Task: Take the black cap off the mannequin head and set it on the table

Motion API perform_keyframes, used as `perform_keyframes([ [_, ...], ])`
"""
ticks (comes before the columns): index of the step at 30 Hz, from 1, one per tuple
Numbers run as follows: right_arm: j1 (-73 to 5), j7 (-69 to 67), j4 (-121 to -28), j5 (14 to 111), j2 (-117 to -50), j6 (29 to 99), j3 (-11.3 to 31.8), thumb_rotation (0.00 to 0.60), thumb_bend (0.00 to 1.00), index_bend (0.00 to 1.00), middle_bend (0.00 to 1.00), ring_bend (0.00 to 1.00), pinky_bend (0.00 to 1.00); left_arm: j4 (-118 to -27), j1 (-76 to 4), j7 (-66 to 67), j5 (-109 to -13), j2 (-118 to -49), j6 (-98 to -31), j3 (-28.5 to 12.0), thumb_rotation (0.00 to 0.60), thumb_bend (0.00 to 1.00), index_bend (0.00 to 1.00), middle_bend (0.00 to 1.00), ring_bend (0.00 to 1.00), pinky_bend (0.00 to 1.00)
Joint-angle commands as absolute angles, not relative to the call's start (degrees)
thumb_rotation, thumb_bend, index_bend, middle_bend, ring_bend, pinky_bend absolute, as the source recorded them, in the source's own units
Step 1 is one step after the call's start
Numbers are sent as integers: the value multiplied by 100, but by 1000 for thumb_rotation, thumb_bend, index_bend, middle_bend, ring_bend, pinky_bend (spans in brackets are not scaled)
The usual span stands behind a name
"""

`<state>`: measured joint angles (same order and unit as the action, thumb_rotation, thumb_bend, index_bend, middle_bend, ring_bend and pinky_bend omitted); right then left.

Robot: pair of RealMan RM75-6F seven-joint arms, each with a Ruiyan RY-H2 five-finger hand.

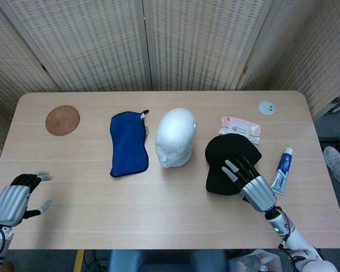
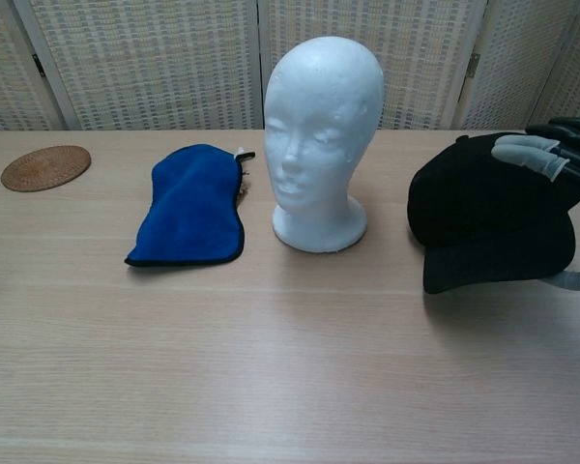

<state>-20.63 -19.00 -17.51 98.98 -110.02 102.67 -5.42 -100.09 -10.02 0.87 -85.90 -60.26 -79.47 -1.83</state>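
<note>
The black cap (image 1: 231, 161) was off the bare white mannequin head (image 1: 175, 136) and was seen a little above the table (image 1: 158, 209), just to that head's right. It was held by the right hand (image 1: 250, 180), with fingers (image 2: 530, 152) laid over the top and the thumb seen under the brim. The left hand (image 1: 14, 199) was kept far away at the table's near left corner, holding nothing, its fingers apart.

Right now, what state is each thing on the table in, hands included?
black cap: off the mannequin, a little above the table, right hand on it
mannequin head: upright, bare
blue cloth: lying flat
toothpaste tube: lying down
right hand: holds the cap
left hand: holds nothing, fingers apart
</note>
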Motion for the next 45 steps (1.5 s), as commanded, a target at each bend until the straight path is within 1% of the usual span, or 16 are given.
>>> perform_keyframes([
  [1,-2051,-1892,-1911,9929,-10977,10260,-572,600,0,0,0,0,0,-10013,-1004,89,-8582,-6024,-7942,-184,600,218,303,256,247,181],
  [10,-2119,-1746,-2257,10061,-10949,10361,-622,600,0,0,0,0,0,-10066,-1002,128,-8589,-5983,-7960,-187,600,218,303,256,247,181],
  [13,-2099,-1901,-2587,9996,-10885,10294,-574,600,0,0,0,0,0,-10083,-1005,143,-8581,-5979,-7946,-182,600,218,303,256,247,181],
  [16,-2073,-1887,-3010,9916,-10733,10101,-535,600,0,0,0,0,0,-10088,-1011,149,-8590,-5981,-7933,-174,600,218,303,256,248,181],
  [19,-2025,-1718,-3442,9852,-10500,9758,-571,600,0,0,0,0,0,-10084,-1017,141,-8580,-5986,-7917,-174,600,218,304,256,248,181],
  [24,-1970,-1315,-3603,9808,-10300,9499,-572,600,0,0,0,0,0,-10062,-1033,131,-8578,-5998,-7886,-170,600,218,303,256,248,181],
  [29,-1912,-1596,-4111,9485,-10077,8944,-441,600,0,0,0,0,0,-10046,-1055,120,-8592,-6024,-7859,-168,600,218,303,256,248,181],
  [38,-1917,-1704,-4657,9095,-9864,8350,-174,600,0,0,0,0,0,-10034,-1058,133,-8575,-6041,-7845,-159,600,218,303,256,248,181],
  [45,-2193,-1861,-4855,8884,-9747,7737,78,600,0,0,0,0,0,-10030,-1091,145,-8576,-6069,-7803,-164,600,218,303,256,247,181],
])
